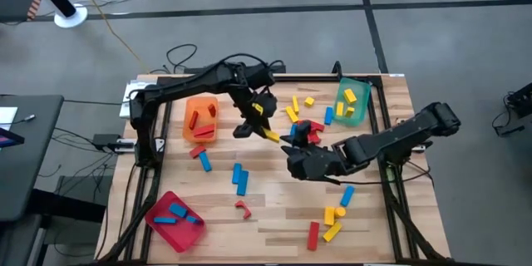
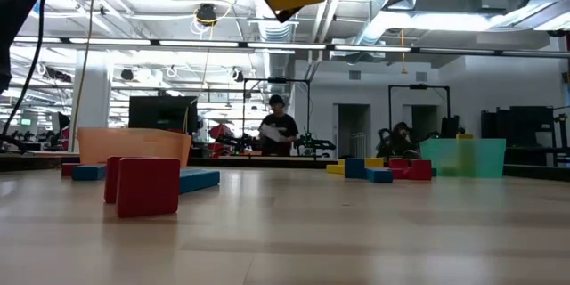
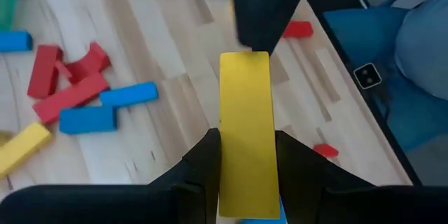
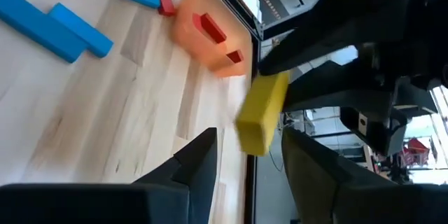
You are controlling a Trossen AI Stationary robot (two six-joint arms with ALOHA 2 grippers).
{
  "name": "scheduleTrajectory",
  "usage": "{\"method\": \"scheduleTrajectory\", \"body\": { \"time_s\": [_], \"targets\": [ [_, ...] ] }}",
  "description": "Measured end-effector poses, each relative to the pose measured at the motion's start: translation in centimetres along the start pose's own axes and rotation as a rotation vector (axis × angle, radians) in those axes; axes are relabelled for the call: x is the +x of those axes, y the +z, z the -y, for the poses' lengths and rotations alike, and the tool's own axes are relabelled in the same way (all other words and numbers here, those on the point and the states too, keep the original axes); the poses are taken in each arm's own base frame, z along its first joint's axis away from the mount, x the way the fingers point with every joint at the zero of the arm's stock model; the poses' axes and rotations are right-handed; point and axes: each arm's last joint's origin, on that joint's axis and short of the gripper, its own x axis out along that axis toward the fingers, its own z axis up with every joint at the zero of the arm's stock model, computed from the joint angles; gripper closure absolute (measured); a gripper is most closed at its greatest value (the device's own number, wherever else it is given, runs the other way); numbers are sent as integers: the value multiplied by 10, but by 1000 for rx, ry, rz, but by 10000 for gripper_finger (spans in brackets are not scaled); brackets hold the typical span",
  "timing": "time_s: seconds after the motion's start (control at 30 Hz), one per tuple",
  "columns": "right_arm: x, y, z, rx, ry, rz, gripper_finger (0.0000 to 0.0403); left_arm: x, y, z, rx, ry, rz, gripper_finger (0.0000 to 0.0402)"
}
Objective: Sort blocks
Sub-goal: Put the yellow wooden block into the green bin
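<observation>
Above the wooden table (image 1: pixel 274 216), your left gripper (image 1: pixel 264 129) clamps a yellow block (image 3: pixel 245 133) that may slip if the right gripper (image 1: pixel 293 143), jaws apart around its far end, closes crookedly.

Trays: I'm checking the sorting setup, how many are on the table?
3: an orange tray upper left in the high view, a green tray upper right, a red tray lower left. None seems hidden.
</observation>
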Motion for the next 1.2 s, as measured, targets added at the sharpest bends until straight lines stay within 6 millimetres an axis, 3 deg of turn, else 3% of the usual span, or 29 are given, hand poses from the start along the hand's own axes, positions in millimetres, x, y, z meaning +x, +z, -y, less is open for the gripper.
{"method": "scheduleTrajectory", "body": {
  "time_s": [0.37,0.9,1.2],
  "targets": [
    [5,0,7,49,-45,-1,203,1,11,0,56,-29,110,304],
    [4,0,8,33,-73,-18,325,0,12,-3,31,-18,126,295],
    [4,-3,7,51,-71,-41,335,-4,8,-8,-34,15,107,244]
  ]
}}
